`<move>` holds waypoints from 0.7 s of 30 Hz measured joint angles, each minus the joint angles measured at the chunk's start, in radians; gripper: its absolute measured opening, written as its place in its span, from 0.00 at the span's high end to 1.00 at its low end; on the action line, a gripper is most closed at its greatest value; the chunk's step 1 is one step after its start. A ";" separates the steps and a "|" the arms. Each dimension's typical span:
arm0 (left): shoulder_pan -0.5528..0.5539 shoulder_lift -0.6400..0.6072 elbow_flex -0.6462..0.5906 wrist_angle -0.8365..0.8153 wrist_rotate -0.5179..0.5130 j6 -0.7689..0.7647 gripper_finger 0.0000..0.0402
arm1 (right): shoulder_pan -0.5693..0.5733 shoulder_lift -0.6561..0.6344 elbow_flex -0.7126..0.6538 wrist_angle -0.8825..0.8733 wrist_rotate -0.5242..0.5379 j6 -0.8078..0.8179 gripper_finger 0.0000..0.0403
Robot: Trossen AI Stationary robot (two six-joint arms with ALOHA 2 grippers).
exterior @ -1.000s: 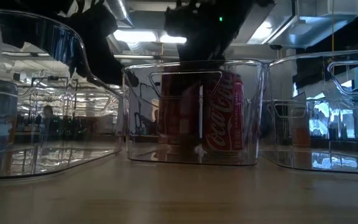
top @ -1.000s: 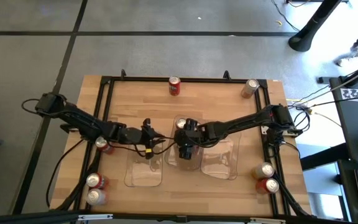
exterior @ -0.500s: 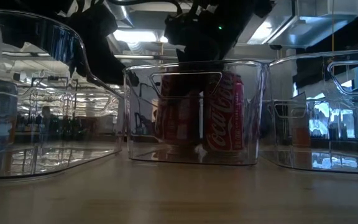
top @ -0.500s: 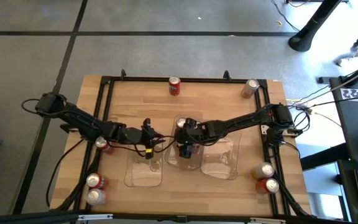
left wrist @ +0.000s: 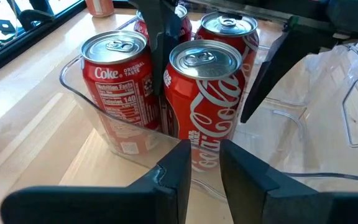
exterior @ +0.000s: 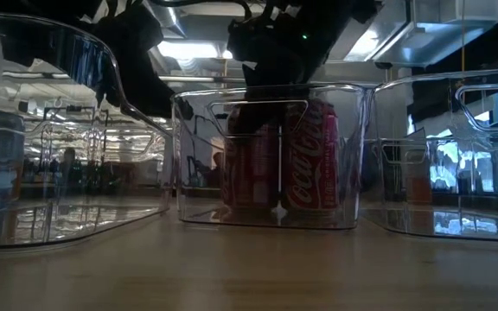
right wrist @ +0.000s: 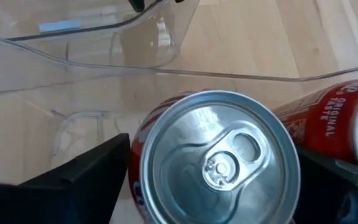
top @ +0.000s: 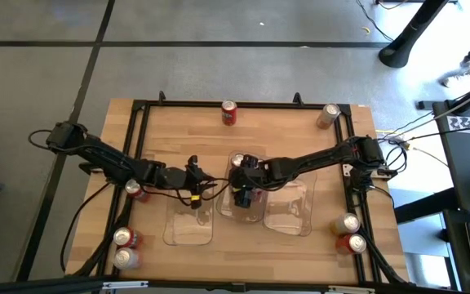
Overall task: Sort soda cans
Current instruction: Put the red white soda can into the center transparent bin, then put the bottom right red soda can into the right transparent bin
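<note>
While my left end effector (top: pixel 196 193) waits at centre-left of the high view with its fingers a narrow gap apart and empty, I judge I'm mid-placement: my right end effector (top: pixel 244 186) straddles a red soda can (right wrist: pixel 213 163) inside the middle tray (exterior: pixel 266 216) at frame centre, fingers (right wrist: pixel 79 171) now open around it. Next I'd lift straight up without knocking the neighbouring cans (left wrist: pixel 120 93). More cans (top: pixel 229 113) ring the wooden desk (top: pixel 186 135); grey floor (top: pixel 39 73) surrounds it.

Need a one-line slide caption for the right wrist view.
Right gripper straddling a red soda can inside the clear tray, beside another red can.
</note>
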 joint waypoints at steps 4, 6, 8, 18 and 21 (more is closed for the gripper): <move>0.000 0.000 0.000 0.000 0.000 0.000 0.81 | 0.009 0.000 0.102 -0.108 -0.006 -0.001 0.11; 0.000 0.000 0.000 0.000 0.000 0.000 0.81 | 0.018 0.000 0.171 -0.189 -0.006 -0.001 0.12; -0.001 0.000 0.000 -0.003 0.000 0.000 0.81 | 0.029 0.000 0.240 -0.274 -0.006 -0.001 0.12; -0.012 0.000 0.000 -0.009 0.000 0.008 0.81 | 0.155 -0.001 0.527 -0.709 -0.011 0.135 0.12; -0.014 0.000 0.000 -0.008 0.000 0.011 0.81 | 0.219 -0.009 0.546 -0.800 0.004 0.214 0.12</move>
